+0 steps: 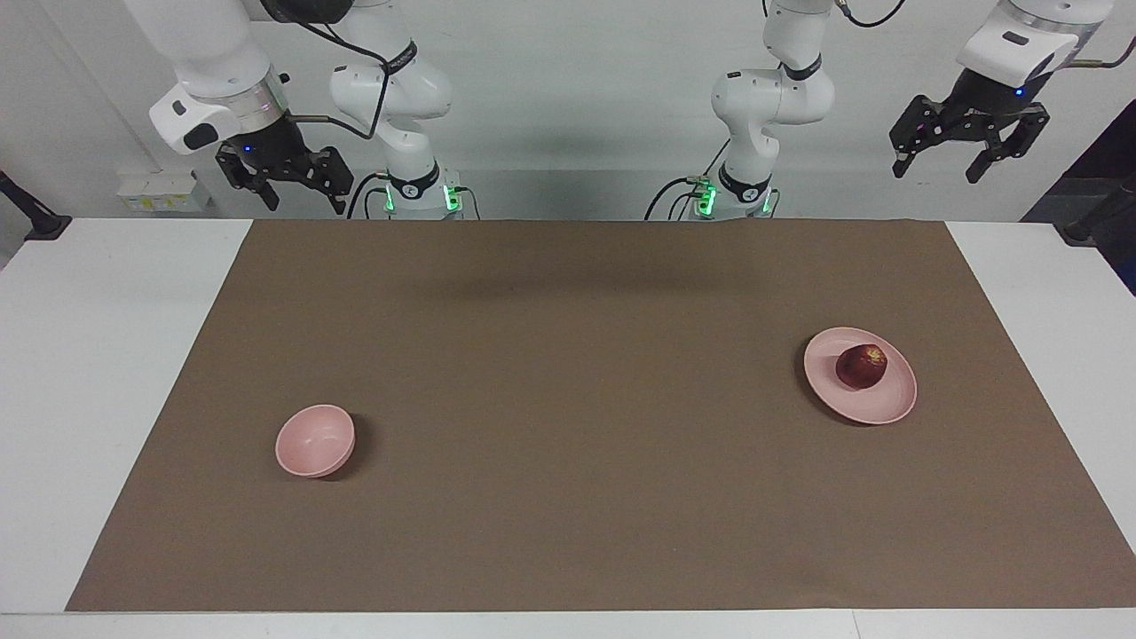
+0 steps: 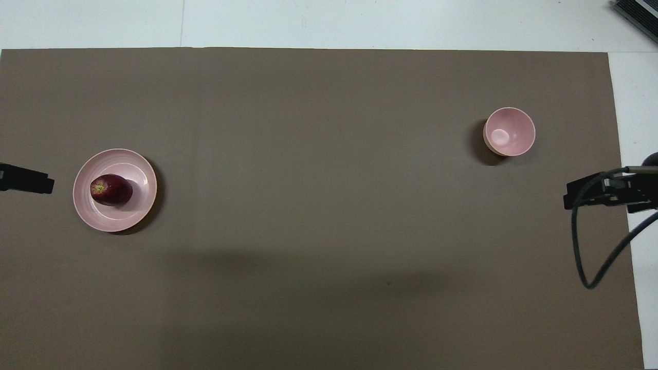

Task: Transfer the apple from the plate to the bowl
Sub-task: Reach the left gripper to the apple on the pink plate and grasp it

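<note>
The apple is lying on the plate, a little off its middle, with its yellow stem patch showing in the overhead view. The plate is sitting on the brown mat toward the left arm's end of the desk. The bowl is standing upright on the same mat toward the right arm's end, well apart from the plate and a little farther from the robots than it; nothing is lying inside it.

The left pincer is hanging high in the air above the left arm's end of the desk, its fingers spread wide and gripping nothing. The right pincer is hanging high above the right arm's end, likewise spread wide and carrying nothing.
</note>
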Action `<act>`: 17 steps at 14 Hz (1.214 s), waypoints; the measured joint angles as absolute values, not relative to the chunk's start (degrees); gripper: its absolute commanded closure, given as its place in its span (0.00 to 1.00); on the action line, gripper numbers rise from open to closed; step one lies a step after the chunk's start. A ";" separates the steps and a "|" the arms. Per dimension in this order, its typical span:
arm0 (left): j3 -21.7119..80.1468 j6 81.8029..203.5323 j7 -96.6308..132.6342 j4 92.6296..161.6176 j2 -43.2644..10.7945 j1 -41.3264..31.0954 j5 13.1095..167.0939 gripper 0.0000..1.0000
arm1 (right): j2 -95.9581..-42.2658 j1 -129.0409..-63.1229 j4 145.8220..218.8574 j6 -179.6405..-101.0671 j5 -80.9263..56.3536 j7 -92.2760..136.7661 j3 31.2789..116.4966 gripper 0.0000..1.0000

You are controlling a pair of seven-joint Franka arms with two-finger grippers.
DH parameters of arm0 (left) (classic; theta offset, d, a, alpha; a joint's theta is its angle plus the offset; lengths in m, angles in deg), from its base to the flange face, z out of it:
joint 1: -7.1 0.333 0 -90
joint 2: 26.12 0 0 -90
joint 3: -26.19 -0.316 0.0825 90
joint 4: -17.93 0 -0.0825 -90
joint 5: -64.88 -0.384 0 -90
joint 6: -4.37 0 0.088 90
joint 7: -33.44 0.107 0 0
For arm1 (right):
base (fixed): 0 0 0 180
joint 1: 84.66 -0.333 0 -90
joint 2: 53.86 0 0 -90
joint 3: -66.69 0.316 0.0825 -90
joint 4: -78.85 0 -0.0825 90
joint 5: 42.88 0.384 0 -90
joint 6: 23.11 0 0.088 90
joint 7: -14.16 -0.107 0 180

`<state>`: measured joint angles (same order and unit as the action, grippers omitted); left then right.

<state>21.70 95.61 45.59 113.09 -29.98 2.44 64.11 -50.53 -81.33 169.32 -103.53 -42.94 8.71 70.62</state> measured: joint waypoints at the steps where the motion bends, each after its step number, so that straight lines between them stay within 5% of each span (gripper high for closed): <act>1: 21.59 98.34 46.42 116.32 -30.03 2.92 64.12 0.00 | -50.45 -81.33 169.43 -103.53 -42.94 8.71 70.62 0.00; 12: 21.66 130.49 48.09 141.93 -29.31 4.85 64.39 0.00 | -49.85 -81.33 170.30 -103.53 -42.94 8.71 70.62 0.00; 17: 21.60 140.87 48.11 143.48 -21.81 6.53 64.41 0.00 | -49.83 -81.33 170.36 -103.53 -42.94 8.71 70.62 0.00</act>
<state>21.60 140.87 48.11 143.48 -21.81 6.53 64.41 -49.83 -81.33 170.36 -103.53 -42.94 8.71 70.62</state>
